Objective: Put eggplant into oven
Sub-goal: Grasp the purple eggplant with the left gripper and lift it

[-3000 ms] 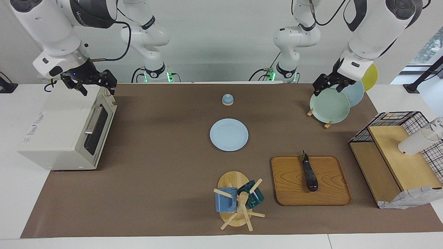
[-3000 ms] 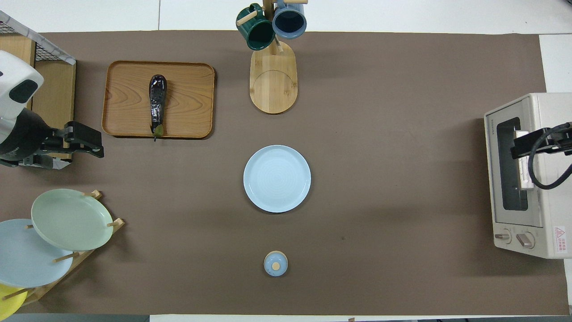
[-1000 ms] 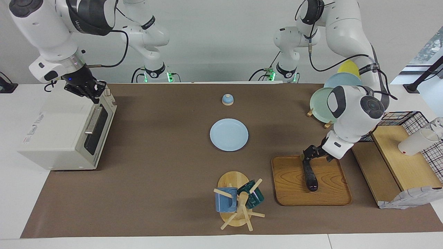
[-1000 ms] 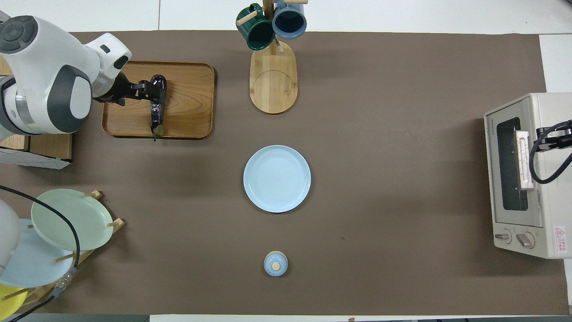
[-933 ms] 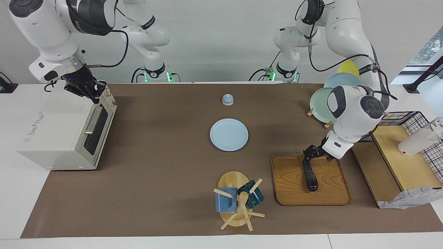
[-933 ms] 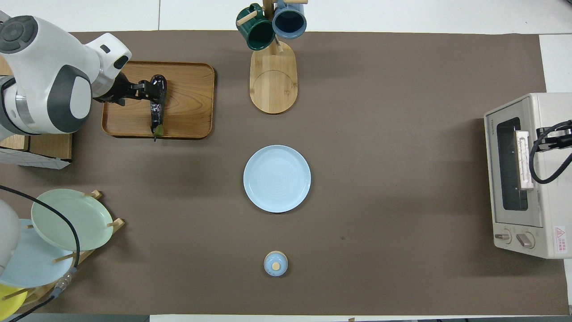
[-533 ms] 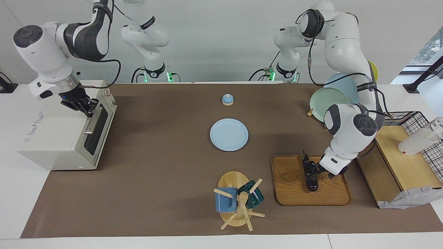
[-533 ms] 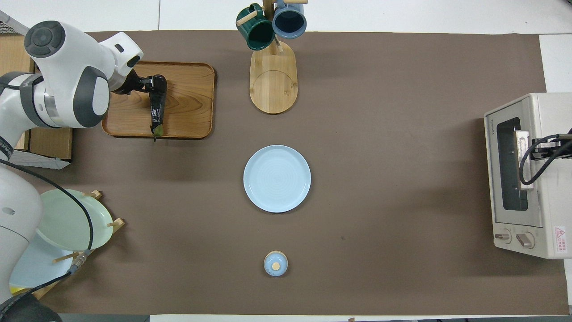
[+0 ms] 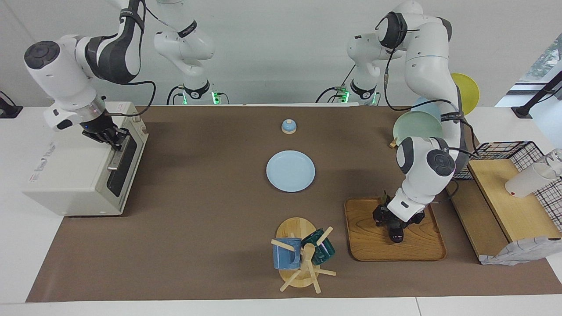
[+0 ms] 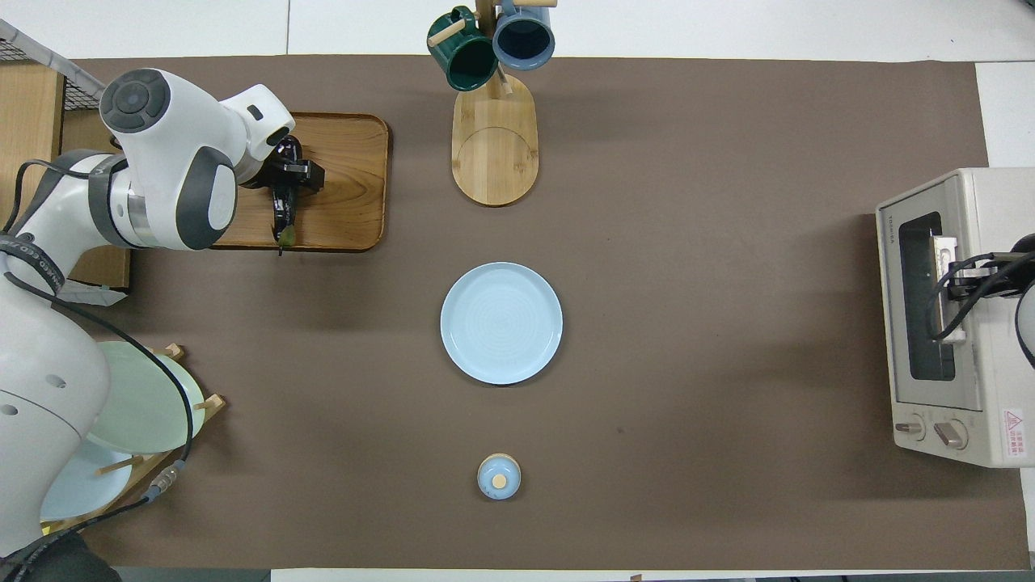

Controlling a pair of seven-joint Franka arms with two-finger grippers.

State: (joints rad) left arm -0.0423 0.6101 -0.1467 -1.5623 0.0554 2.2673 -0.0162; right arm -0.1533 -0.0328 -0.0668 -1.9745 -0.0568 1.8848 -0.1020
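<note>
While the eggplant [image 9: 394, 229] lies lengthwise on the wooden tray [image 9: 364, 239] toward the left arm's end of the table, the left gripper [image 9: 392, 219] is down on its middle, a finger on each side of the dark body (whether they already pinch it I cannot tell). Its rounded end sticks out from under the gripper, away from the robots. At the right arm's end, the right gripper [image 9: 115, 139], fingers closed, sits at the metal bar handle [image 9: 117, 154] of the oven [image 9: 70, 175], whose door is up.
</note>
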